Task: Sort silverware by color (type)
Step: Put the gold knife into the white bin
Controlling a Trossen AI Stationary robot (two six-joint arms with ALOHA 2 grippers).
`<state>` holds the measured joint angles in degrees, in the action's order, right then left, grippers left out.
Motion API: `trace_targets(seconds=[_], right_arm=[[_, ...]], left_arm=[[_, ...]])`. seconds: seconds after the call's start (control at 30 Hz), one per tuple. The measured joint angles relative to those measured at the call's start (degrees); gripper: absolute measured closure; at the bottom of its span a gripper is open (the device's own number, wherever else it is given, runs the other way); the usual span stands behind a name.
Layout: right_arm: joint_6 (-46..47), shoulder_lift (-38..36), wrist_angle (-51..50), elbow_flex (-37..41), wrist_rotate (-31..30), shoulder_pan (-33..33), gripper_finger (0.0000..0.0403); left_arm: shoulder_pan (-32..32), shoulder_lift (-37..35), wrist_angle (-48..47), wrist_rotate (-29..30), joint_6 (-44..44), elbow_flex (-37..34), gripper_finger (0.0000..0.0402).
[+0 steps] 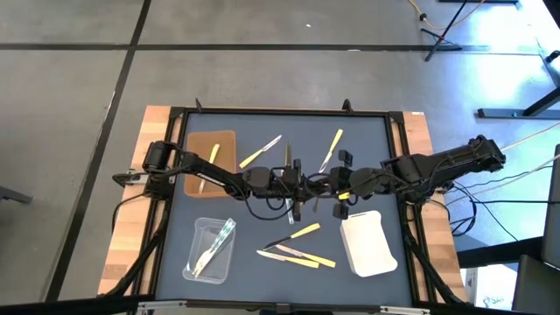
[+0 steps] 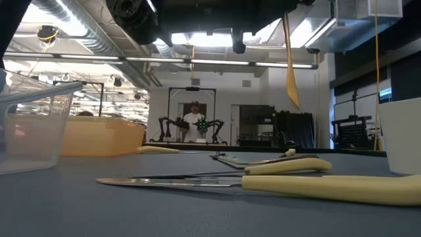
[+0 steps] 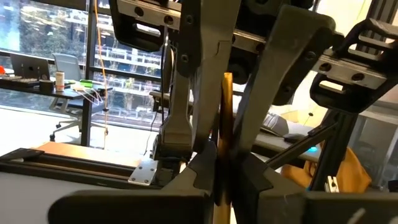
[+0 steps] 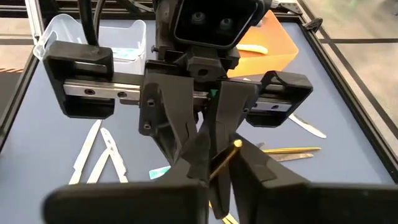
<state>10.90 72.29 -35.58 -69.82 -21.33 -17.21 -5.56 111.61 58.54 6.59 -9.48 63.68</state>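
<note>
Now wooden utensil [image 4: 224, 163] pinched btwn both claws [image 1: 313, 185], mid-table.

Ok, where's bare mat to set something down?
Bare mat: the corner between the yellow utensil and the frame, and the edge strip past the utensil cluster, between clear tray and white tray. Crowded: the middle, where left gripper and right gripper meet on a wooden utensil.
</note>
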Motion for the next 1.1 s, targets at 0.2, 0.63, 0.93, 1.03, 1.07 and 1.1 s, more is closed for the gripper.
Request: trace_targets(seconds=[0.2, 0.63, 0.93, 1.03, 1.07, 1.1], right_arm=[[0.13, 0.00, 0.10, 0.00, 0.09, 0.00, 0.0391], [-0.66, 0.02, 0.07, 0.00, -0.11, 0.00, 0.0401], [-0.61, -0.07, -0.16, 0.00, -0.25, 0.00, 0.0402], [-0.53, -0.11, -0.27, 0.00, -0.21, 0.00, 0.0403], [-0.48, -0.11, -0.29, 0.00, -0.16, 0.00, 0.0403], [-0.46, -0.11, -0.33, 0.00, -0.14, 0.00, 0.0403]], left_arm=[[-0.02, 0.00, -0.01, 0.07, 1.59, 0.00, 0.0383], [0.04, 0.00, 0.00, 1.41, 2.11, 0.02, 0.0353], [0.00, 0.00, -0.13, 3.13, 1.88, 0.09, 0.0313], [0.00, -0.02, -0.31, 3.15, 1.87, 0.13, 0.0296], [0.00, -0.04, -0.36, 3.15, 1.88, 0.13, 0.0290], [0.00, -0.04, -0.37, 3.15, 1.88, 0.13, 0.0285]])
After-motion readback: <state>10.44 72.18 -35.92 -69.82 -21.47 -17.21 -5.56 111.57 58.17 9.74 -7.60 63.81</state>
